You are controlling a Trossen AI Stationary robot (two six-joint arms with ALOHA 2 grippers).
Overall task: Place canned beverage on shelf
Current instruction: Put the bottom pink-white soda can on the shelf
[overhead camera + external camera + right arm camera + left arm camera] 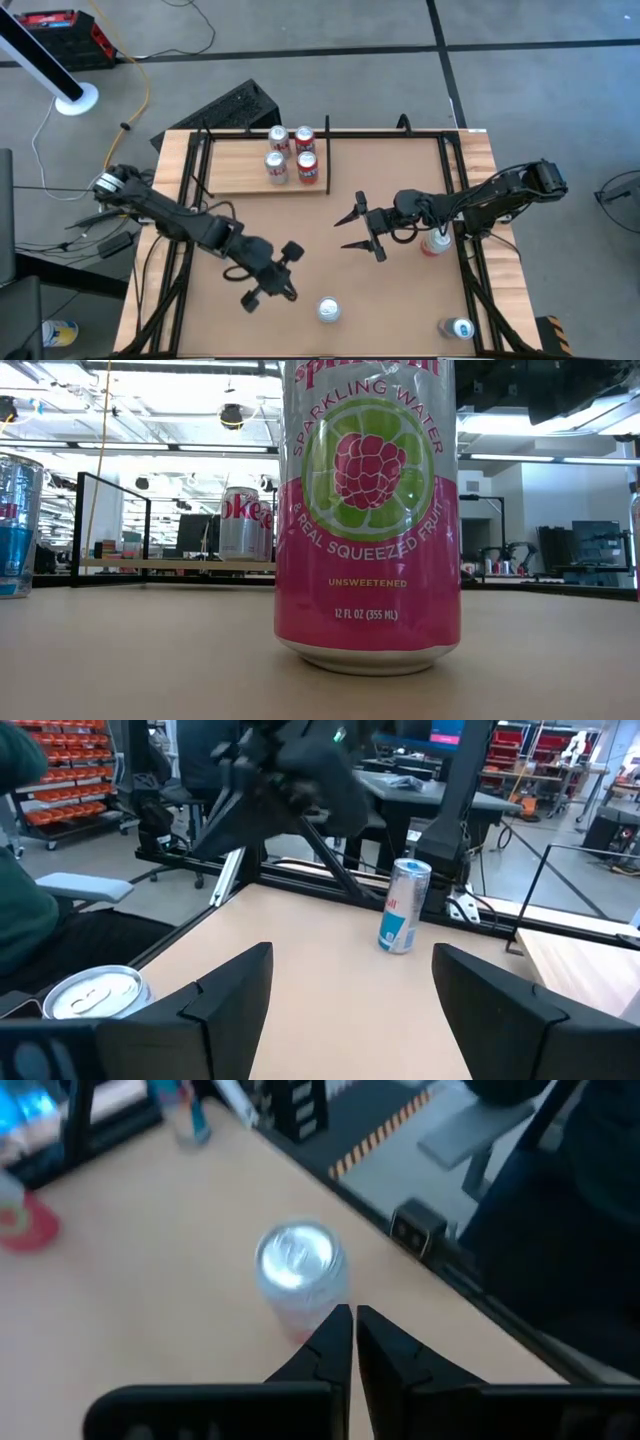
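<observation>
A pink and silver sparkling-water can [328, 310] stands upright on the brown table near its front edge. It fills the low view [368, 510]. My left gripper [287, 290] is shut, with its fingertips [352, 1325] just short of this can [298, 1265] on the can's left. My right gripper [350, 230] is open and empty over the table's middle, and its fingers spread wide in the right wrist view [350, 975]. The pale wood shelf [230, 165] lies at the far left-centre with several cans standing on it [290, 152].
A red and white can [436, 240] stands beside my right arm. A blue can [458, 328] stands at the near right corner. Another blue can [405, 905] stands toward the table's left side, under my left arm. Black frame rails [470, 270] line the table's sides.
</observation>
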